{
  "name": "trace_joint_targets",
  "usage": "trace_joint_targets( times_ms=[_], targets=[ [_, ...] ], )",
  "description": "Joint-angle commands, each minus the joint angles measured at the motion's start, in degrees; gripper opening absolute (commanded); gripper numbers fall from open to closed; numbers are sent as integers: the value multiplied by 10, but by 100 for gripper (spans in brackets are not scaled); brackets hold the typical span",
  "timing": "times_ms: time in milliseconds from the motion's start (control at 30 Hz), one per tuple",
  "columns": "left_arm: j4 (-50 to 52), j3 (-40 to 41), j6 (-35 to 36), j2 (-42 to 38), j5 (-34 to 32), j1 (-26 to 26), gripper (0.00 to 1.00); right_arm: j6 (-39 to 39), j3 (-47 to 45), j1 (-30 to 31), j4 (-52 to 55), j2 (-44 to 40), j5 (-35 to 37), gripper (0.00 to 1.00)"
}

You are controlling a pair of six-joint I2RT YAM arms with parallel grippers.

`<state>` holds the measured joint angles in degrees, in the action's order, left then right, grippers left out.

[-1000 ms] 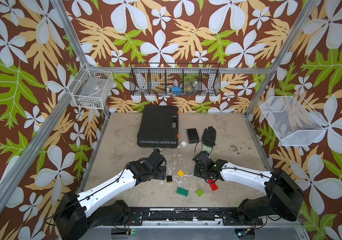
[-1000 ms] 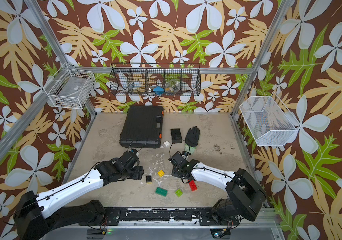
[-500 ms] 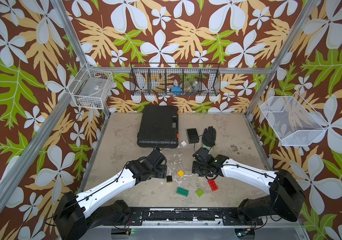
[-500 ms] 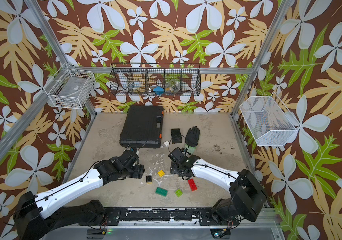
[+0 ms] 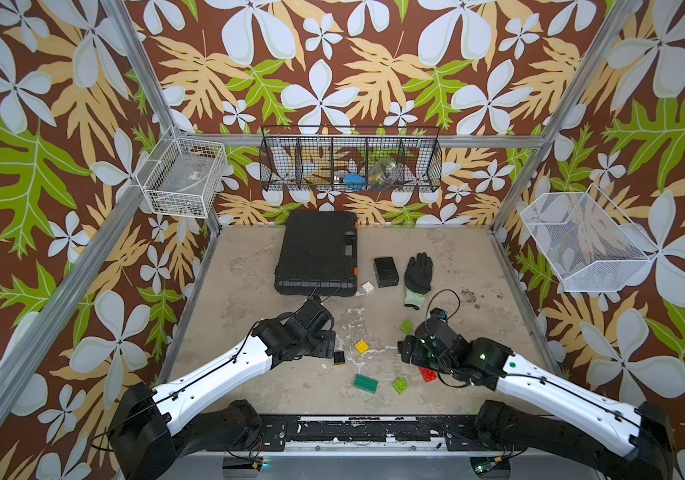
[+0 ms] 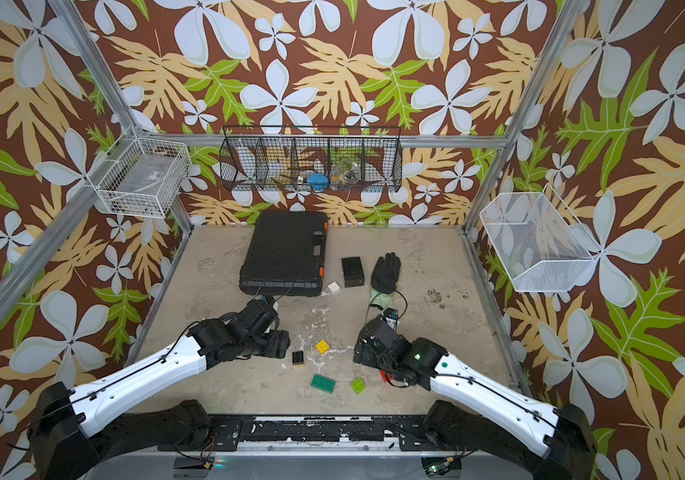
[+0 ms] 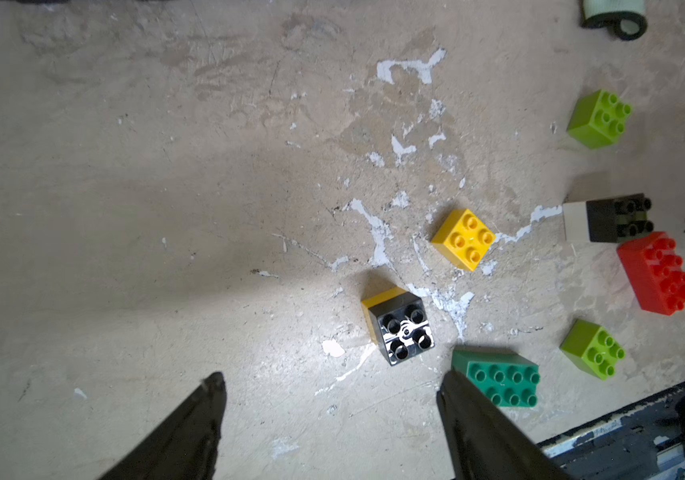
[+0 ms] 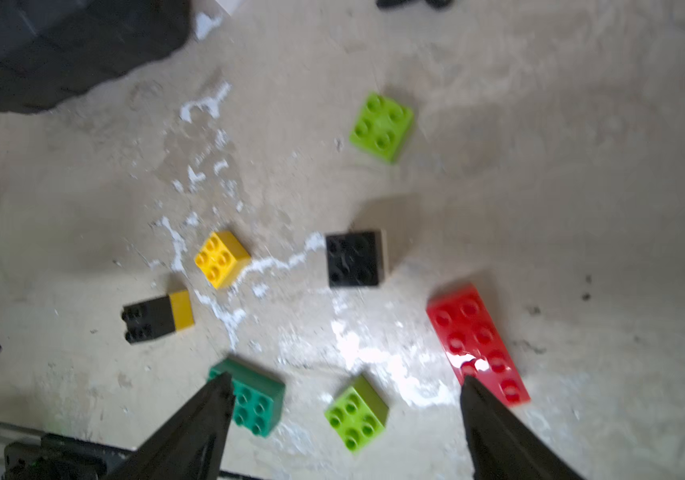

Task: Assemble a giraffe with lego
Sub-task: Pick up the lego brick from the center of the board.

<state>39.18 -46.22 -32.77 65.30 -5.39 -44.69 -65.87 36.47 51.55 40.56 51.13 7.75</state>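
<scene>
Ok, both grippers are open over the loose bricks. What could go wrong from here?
The white brick sits far back, squeezed between the case and the black box: probably tight to grasp.
The red brick lies partly under the right arm in both top views; a low sweep might knock it away.
The dark green brick lies near the lime brick; picking one may nudge the other.

At the back sits the case [image 5: 315, 253]; box [image 5: 386, 272] just right of it, glove [image 5: 418, 272] right of that, one brick [image 5: 367, 286] between case and box; other bricks [image 5: 365, 382] scattered in front.
</scene>
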Motion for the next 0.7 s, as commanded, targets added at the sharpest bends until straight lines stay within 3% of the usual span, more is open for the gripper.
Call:
trace_joint_targets(
  times_ms=[0,133,367,533,667],
  targets=[
    [-1,13,-6,5,42,0,87,-99,-45,16,41,-61,1,89],
    [-4,25,-12,8,68,-19,89,-101,-38,17,53,-80,11,91],
    [-29,40,-78,16,61,-131,93,-5,42,13,64,1,42,94],
    [-57,28,-132,32,38,-197,98,71,40,-73,32,5,-35,96],
    [-64,-15,-157,95,4,-253,99,101,3,-126,11,-27,-81,96]
  ],
)
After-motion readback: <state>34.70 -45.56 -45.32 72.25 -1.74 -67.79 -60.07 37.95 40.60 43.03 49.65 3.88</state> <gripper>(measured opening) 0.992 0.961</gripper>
